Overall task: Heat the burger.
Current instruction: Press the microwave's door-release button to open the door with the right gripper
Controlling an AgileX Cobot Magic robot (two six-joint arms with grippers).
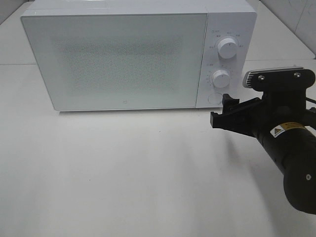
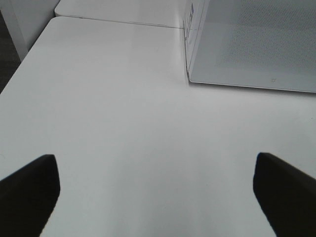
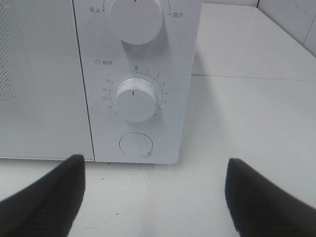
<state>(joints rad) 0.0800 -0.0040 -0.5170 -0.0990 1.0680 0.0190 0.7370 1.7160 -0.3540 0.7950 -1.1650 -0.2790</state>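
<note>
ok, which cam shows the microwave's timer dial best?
Right wrist: the timer dial is close and head-on, with its scale numbers legible. Exterior high shows the dial small. Left wrist shows only the microwave door.

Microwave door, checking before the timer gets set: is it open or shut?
Shut. The microwave door sits flush against the control panel in the exterior high view, with no gap. Whether anything is inside cannot be told.

Right gripper (image 3: 154, 197) wide apart, facing microwave (image 3: 49, 79), timer dial (image 3: 136, 98), round button (image 3: 136, 145)

microwave (image 1: 138, 6) interior hidden behind speckled door (image 1: 116, 59). upper dial (image 3: 136, 19) cropped by frame edge. right gripper (image 3: 153, 165) fingers partly out of frame.
</note>
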